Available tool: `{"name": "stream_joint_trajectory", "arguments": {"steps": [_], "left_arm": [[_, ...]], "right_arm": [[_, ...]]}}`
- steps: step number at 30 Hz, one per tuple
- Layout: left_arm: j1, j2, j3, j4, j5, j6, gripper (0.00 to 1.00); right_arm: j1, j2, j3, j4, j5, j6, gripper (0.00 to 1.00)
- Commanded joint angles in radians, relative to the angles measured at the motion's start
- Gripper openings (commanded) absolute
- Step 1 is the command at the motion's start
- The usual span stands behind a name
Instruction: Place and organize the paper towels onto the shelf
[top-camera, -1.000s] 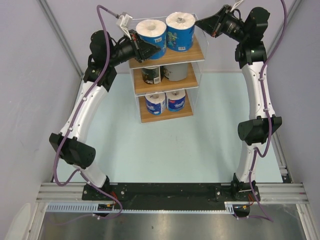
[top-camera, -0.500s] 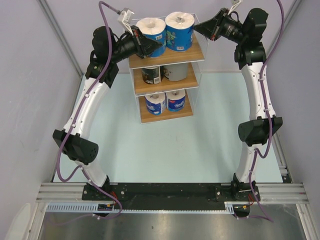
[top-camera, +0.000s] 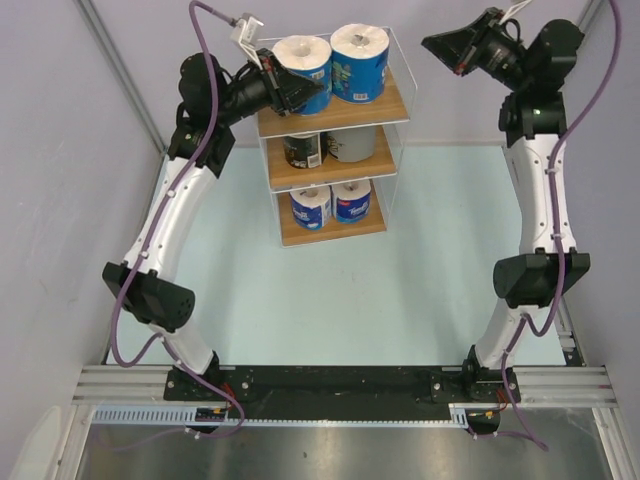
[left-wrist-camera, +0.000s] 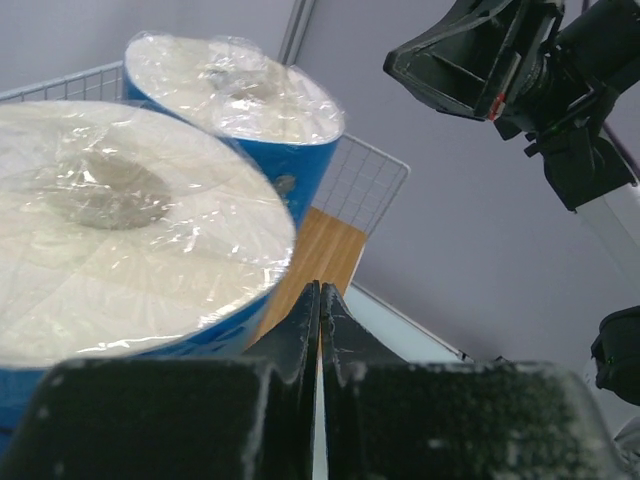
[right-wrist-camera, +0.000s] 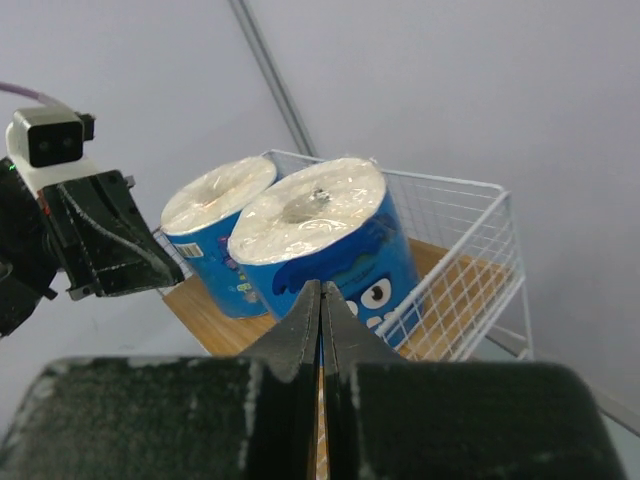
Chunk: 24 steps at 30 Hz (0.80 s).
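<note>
Since both claws are clenched on nothing, the step in hand is judged to be a last tidying of the top tier, not a carry. The left claw is seen pressed shut, its tip just beside, perhaps touching, the side of the near blue roll. Beyond that roll, further from the claw, a second blue roll is stood upright. Below the claw, on the shelf, a dark roll and a grey roll are kept on the middle board, and two more blue rolls on the lowest. The right claw, likewise shut and empty, is held well apart from the shelf's wire side. All six are thus counted as shelved.

For the next move, a gentle nudge or a clean withdrawal is called for, with no roll toppled.

Compared with a second ago, the right claw has been drawn back from the wire frame, while the left claw has been kept nearly in place.
</note>
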<state>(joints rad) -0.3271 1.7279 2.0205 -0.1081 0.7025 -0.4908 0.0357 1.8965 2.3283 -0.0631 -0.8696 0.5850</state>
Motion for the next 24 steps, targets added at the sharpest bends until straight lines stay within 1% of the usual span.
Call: {"name": "stream_joint_trajectory", "arguments": {"steps": [1,2,3,4,5,6,7,8,9,10,11,12,13,14,16,17,19,20,21,24], "left_arm": [[-0.003,-0.132,-0.032,0.103,0.067,-0.066,0.05],[-0.003,-0.152,-0.070,0.135,0.074,-0.078,0.08],[-0.003,-0.200,-0.097,0.149,0.096,-0.086,0.17],[-0.001,-0.229,-0.130,0.200,0.109,-0.097,0.20],[-0.001,-0.264,-0.213,0.223,0.117,-0.110,0.23],[0.000,-0.302,-0.259,0.237,0.117,-0.106,0.33],[0.002,-0.383,-0.305,0.248,0.098,-0.097,0.39],[0.003,-0.427,-0.395,0.242,0.080,-0.068,0.49],[0.005,-0.509,-0.440,0.229,0.060,-0.051,0.55],[0.011,-0.549,-0.485,0.191,0.007,-0.029,0.61],[0.011,-0.591,-0.570,0.167,-0.017,0.010,0.75],[0.016,-0.661,-0.613,0.144,-0.041,0.030,0.82],[0.026,-0.695,-0.652,0.087,-0.067,0.046,0.88],[0.033,-0.723,-0.725,0.061,-0.105,0.070,1.00],[0.049,-0.797,-0.790,-0.002,-0.139,0.081,1.00],[0.051,-0.817,-0.845,-0.028,-0.190,0.095,1.00],[0.051,-0.875,-0.894,-0.106,-0.271,0.100,1.00],[0.051,-0.896,-0.943,-0.125,-0.315,0.100,1.00],[0.051,-0.931,-0.966,-0.142,-0.380,0.098,1.00],[0.051,-0.991,-1.055,-0.205,-0.503,0.083,1.00]], "right_arm": [[-0.069,-0.132,-0.087,0.150,0.060,0.056,0.00],[-0.082,-0.149,-0.118,0.161,0.067,0.062,0.00],[-0.111,-0.174,-0.177,0.167,0.076,0.068,0.02],[-0.123,-0.221,-0.222,0.180,0.086,0.068,0.04],[-0.137,-0.255,-0.268,0.192,0.095,0.070,0.09],[-0.166,-0.287,-0.376,0.204,0.101,0.070,0.14],[-0.177,-0.357,-0.429,0.215,0.107,0.061,0.23],[-0.190,-0.391,-0.479,0.213,0.131,0.049,0.47],[-0.201,-0.427,-0.542,0.209,0.148,0.036,0.61],[-0.215,-0.465,-0.640,0.177,0.168,0.024,0.76],[-0.221,-0.531,-0.699,0.160,0.213,-0.022,0.93],[-0.226,-0.566,-0.746,0.145,0.237,-0.039,0.99],[-0.233,-0.595,-0.835,0.108,0.257,-0.059,1.00],[-0.237,-0.647,-0.868,0.083,0.289,-0.098,1.00],[-0.238,-0.689,-0.923,-0.027,0.331,-0.137,1.00],[-0.240,-0.714,-0.973,-0.056,0.377,-0.149,1.00],[-0.240,-0.780,-1.035,-0.098,0.406,-0.157,1.00],[-0.232,-0.801,-1.107,-0.096,0.429,-0.160,1.00],[-0.224,-0.847,-1.142,-0.087,0.445,-0.160,1.00],[-0.165,-0.905,-1.271,-0.067,0.523,-0.172,1.00]]}}
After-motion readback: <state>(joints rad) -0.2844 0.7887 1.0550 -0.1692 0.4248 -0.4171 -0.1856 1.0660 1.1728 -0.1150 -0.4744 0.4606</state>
